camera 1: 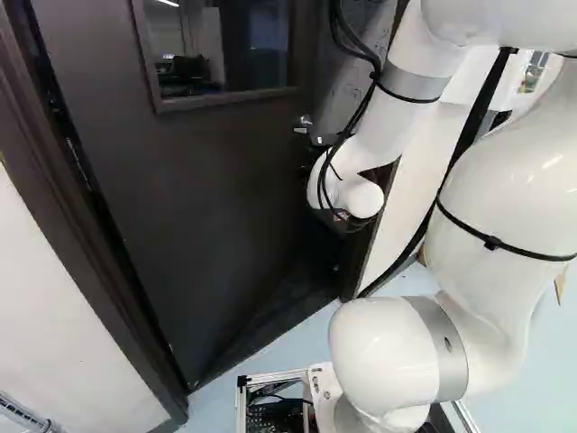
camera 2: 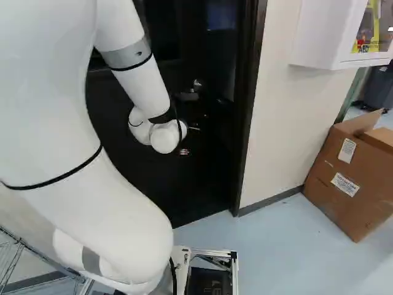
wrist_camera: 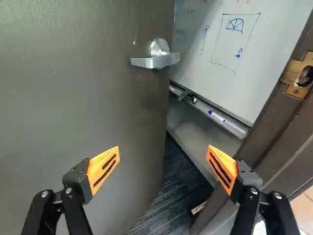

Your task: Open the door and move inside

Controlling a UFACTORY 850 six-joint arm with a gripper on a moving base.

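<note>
The dark door [camera 1: 207,180] stands ajar, swung away from the arm, with its window in the upper part. Its silver lever handle [camera 1: 303,124] shows near the free edge. My gripper [camera 1: 346,219] is mostly hidden behind the wrist in the left base view. In the wrist view the gripper [wrist_camera: 164,165] has its orange pads wide apart with nothing between them. Ahead of it are the door [wrist_camera: 78,88], the handle [wrist_camera: 157,58] and the gap beside the door's edge. The dark door frame [wrist_camera: 274,127] with a brass strike plate [wrist_camera: 298,77] borders that gap.
Through the gap, a whiteboard [wrist_camera: 220,54] with a marker tray [wrist_camera: 215,115] stands above dark carpet [wrist_camera: 168,196]. Right of the doorway are a pale wall [camera 2: 276,123], a white cabinet [camera 2: 325,37] and a cardboard box [camera 2: 350,175]. A wire rack [camera 2: 12,261] stands at the left.
</note>
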